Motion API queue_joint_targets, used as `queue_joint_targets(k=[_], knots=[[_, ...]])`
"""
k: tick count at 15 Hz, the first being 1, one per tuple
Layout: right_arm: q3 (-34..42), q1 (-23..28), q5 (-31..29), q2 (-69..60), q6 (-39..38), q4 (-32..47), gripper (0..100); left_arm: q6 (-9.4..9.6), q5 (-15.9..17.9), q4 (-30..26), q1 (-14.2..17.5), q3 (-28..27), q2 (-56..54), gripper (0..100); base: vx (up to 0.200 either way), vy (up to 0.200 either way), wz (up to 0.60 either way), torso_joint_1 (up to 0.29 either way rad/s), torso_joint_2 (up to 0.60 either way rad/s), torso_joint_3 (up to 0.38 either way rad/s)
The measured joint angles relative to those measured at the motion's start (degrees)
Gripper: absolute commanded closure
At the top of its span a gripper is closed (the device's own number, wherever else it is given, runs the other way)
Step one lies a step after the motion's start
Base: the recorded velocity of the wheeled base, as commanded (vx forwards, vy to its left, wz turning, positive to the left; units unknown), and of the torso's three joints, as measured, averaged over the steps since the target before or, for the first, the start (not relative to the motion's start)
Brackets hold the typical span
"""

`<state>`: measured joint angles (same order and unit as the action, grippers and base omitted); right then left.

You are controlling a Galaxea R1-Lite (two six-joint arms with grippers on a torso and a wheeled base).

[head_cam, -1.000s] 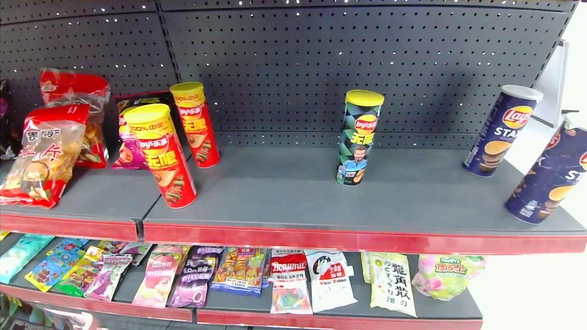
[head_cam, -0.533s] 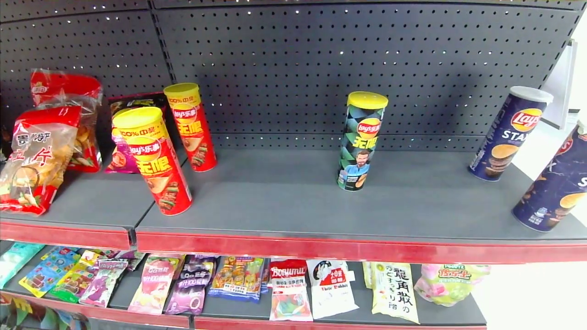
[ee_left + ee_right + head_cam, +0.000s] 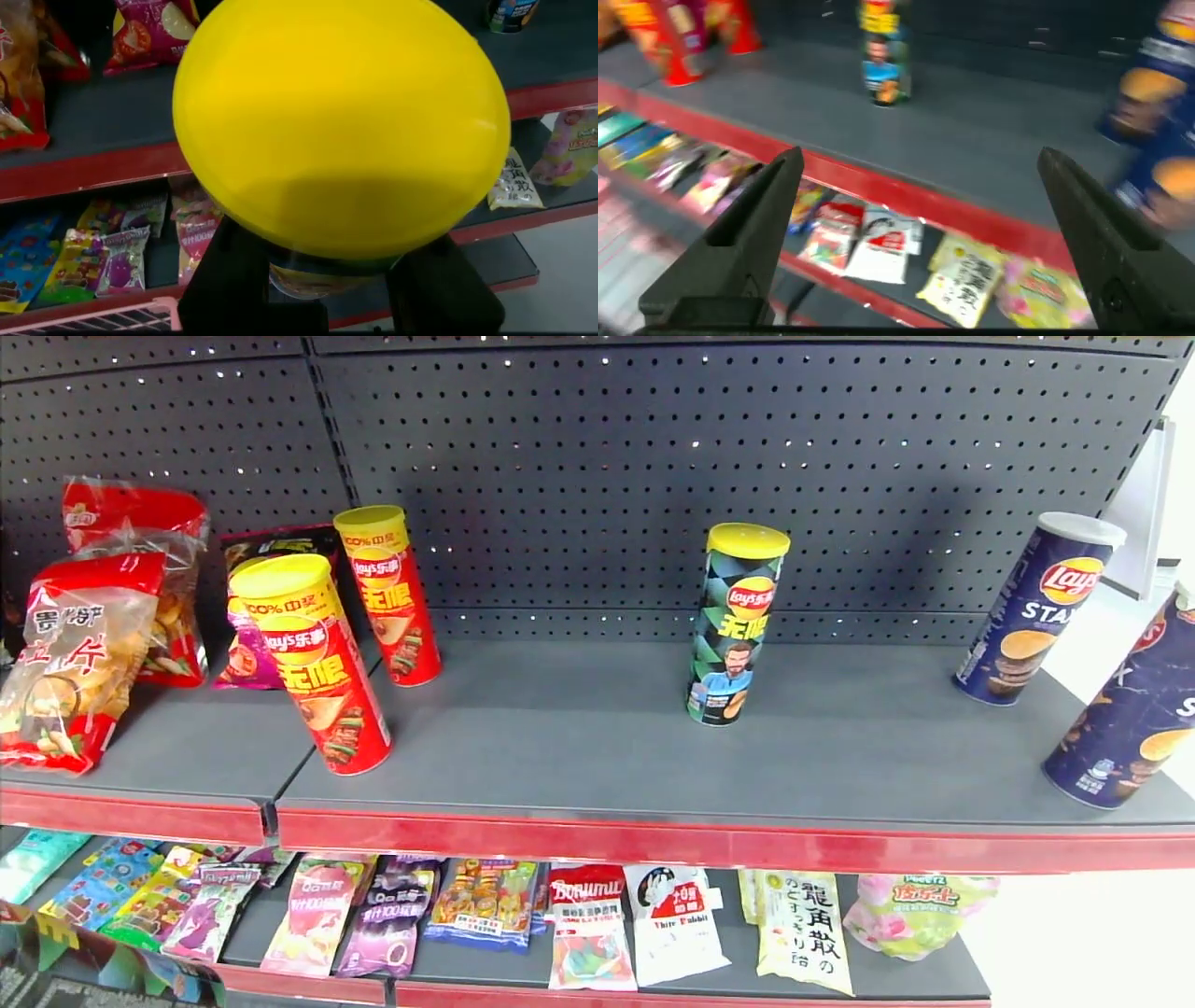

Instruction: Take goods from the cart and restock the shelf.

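A chip can with a yellow lid (image 3: 341, 121) stands between the black fingers of my left gripper (image 3: 332, 285), which is shut on it, in front of the shelf. Its dark body with green triangles (image 3: 103, 971) shows at the head view's bottom left corner. My right gripper (image 3: 920, 163) is open with nothing in it, facing the red front edge of the grey shelf (image 3: 597, 747). On that shelf stands a matching green can (image 3: 733, 621), also the green can (image 3: 882, 56) in the right wrist view.
Two red cans (image 3: 317, 663) and snack bags (image 3: 75, 653) stand at the shelf's left, two blue cans (image 3: 1036, 607) at its right. Bare shelf lies on both sides of the green can. Candy bags (image 3: 588, 924) fill the lower shelf. A pink cart edge (image 3: 84, 317) sits below.
The head camera shifted slightly a second ago. Since then the patterned can in my left gripper has risen into the head view's bottom left corner. The goods on the shelf have not moved.
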<state>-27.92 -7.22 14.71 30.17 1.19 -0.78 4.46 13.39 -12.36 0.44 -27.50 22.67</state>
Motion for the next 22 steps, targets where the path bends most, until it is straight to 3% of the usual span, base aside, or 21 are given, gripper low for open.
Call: queue_joint_targets(k=[2, 4, 8, 12, 22], knots=[[-5.6, -5.3, 1.8, 12.6, 0.7, -3.7, 0, -0.04, 0.1, 0.1, -0.1, -1.2, 2.1, 100, 0.000, 0.000, 0.00, 0.000, 0.00, 0.000], [-8.2, -8.4, 2.5, 24.1, 1.0, -12.4, 0, -0.06, -0.1, 0.1, -0.1, -1.6, 2.8, 100, 0.000, 0.000, 0.00, 0.000, 0.00, 0.000], [-14.3, -11.2, 3.1, 45.0, 1.3, -25.5, 0, -0.09, -0.5, -0.1, -0.1, -1.6, 3.0, 100, 0.000, 0.000, 0.00, 0.000, 0.00, 0.000], [-22.9, -12.0, 3.2, 57.5, 1.3, -27.9, 0, -0.09, -0.5, 0.0, -0.1, -1.7, 3.0, 100, 0.000, 0.000, 0.00, 0.000, 0.00, 0.000], [-29.5, -13.3, 2.9, 69.9, 1.2, -33.6, 0, -0.06, -0.6, 0.0, -0.1, -1.9, 3.1, 100, 0.000, 0.000, 0.00, 0.000, 0.00, 0.000]])
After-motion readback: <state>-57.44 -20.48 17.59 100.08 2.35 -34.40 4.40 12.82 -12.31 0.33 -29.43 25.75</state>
